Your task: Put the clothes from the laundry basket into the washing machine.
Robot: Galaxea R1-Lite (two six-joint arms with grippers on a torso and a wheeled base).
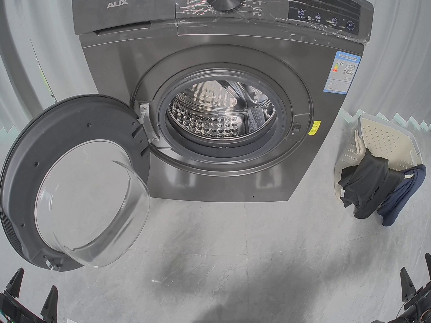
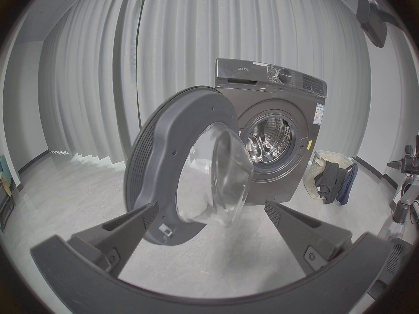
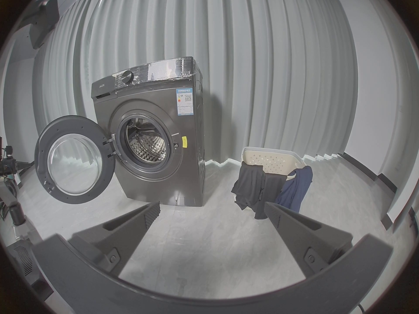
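A grey front-loading washing machine [image 1: 224, 90] stands ahead, its round door [image 1: 67, 180] swung wide to the left and its steel drum [image 1: 220, 108] bare inside. To its right sits a cream laundry basket [image 1: 390, 140] with a black garment [image 1: 366, 185] and a navy garment [image 1: 404, 194] draped over its front rim. My left gripper [image 1: 31, 292] hangs low at the bottom left, open, holding nothing. My right gripper [image 1: 417, 274] is low at the bottom right, open, well short of the basket [image 3: 273, 160].
Grey floor [image 1: 233, 256] stretches between me and the machine. The open door juts out on the left at drum height. Pale pleated curtains [image 3: 270, 66] line the walls behind the machine and basket.
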